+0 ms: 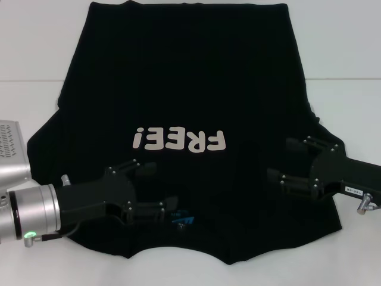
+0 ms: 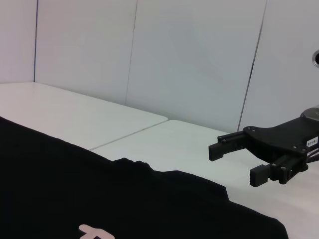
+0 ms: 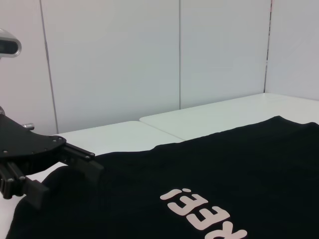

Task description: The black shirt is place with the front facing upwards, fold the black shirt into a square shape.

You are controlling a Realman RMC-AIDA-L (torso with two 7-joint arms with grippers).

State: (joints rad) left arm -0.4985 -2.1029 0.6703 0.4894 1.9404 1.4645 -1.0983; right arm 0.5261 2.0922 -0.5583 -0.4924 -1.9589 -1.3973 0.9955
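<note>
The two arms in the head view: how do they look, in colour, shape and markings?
The left arm has a silver metal wrist with a small green light and ends in a black claw with two flat, bolted fingers. The right claw is black too, with the same bolted fingers, a small white label on its body and a silver screw.

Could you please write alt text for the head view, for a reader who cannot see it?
A black shirt printed "FREE!" lies flat on a white table, while the open left gripper and open right gripper hover over its near corners.
</note>
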